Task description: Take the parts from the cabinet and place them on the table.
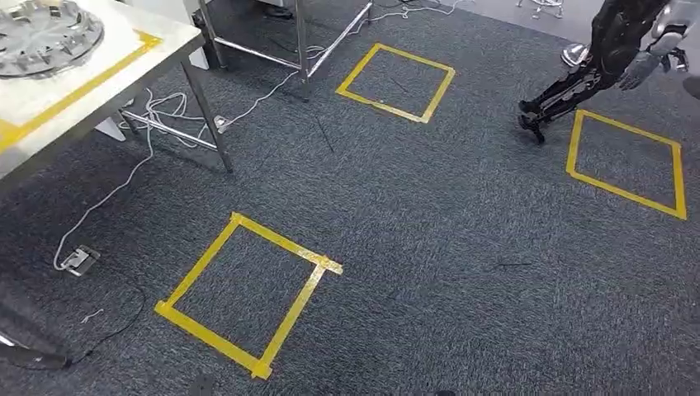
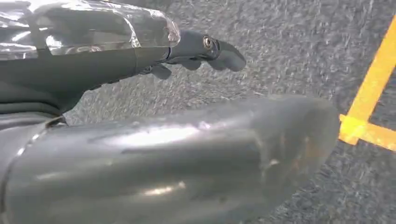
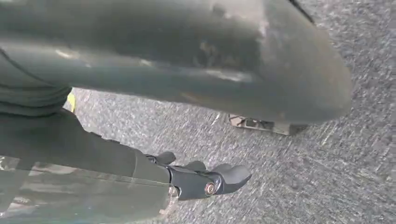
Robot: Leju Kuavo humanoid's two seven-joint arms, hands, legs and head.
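Observation:
A round silver ribbed part (image 1: pixel 45 33) lies on the white table (image 1: pixel 124 62) at the upper left of the head view, inside a yellow tape outline. The cabinet is out of sight. My left hand (image 2: pixel 154 121) hangs over grey carpet with its thick thumb in the foreground and its dark fingers (image 2: pixel 205 46) stretched out, holding nothing. My right hand (image 3: pixel 187 79) also hangs above the carpet, its fingers (image 3: pixel 210 179) apart and empty.
Yellow tape squares (image 1: pixel 285 242) (image 1: pixel 394 109) (image 1: pixel 627 195) mark the carpet. Table legs (image 1: pixel 206 115) and a metal frame (image 1: pixel 301 41) stand at the upper left, with a white cable and a floor socket (image 1: pixel 78 258) below them. Another dark robot (image 1: pixel 603 58) leans in at the upper right.

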